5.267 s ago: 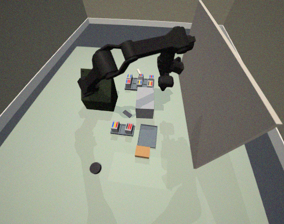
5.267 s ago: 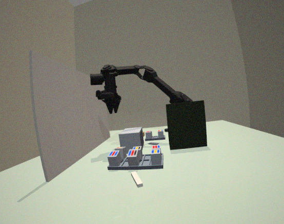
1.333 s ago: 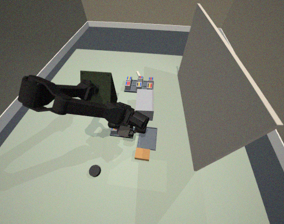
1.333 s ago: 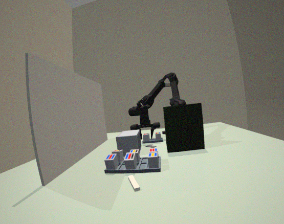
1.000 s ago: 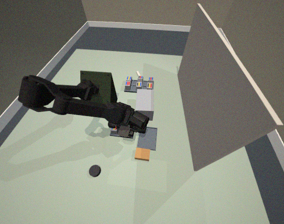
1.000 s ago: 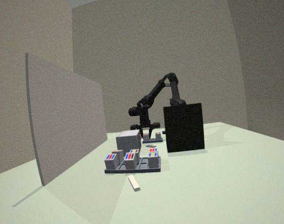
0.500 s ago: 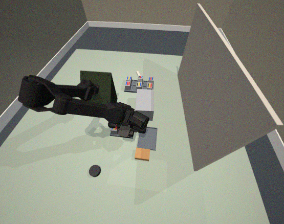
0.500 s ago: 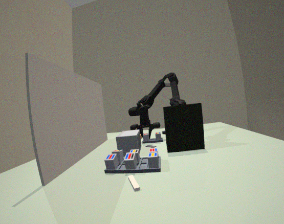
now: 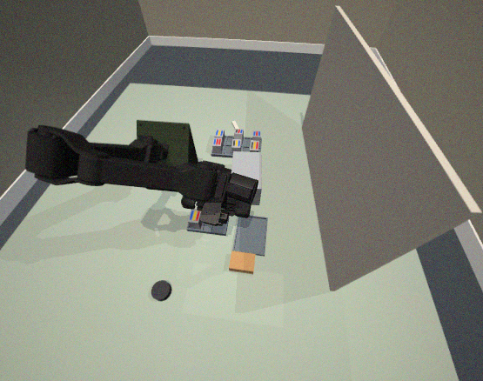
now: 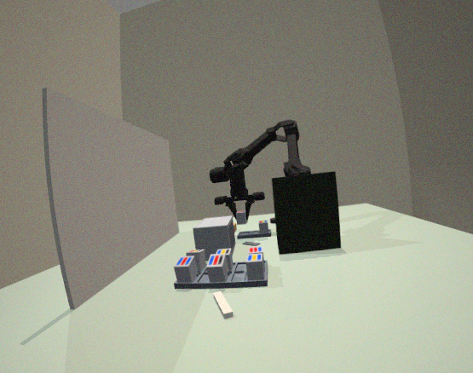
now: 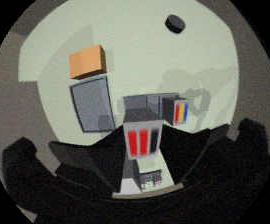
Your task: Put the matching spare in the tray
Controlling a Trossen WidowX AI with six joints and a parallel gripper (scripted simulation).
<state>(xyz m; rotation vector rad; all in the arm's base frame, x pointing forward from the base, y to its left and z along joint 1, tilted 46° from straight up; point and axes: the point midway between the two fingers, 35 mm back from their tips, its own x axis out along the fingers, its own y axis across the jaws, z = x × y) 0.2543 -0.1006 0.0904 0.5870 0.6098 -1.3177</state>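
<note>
Wrist view: red-striped spare (image 11: 142, 137) clamped inside pincer (image 11: 143, 163) (lifted).

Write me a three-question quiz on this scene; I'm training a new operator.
1. True or false: the gripper is shut on a small block.
2. The stripes on that block's label are: A blue, B red, C yellow.
3. Fill in: the orange block lies next to the flat grey ___.

Key: 1 true; 2 B; 3 tray.
</note>
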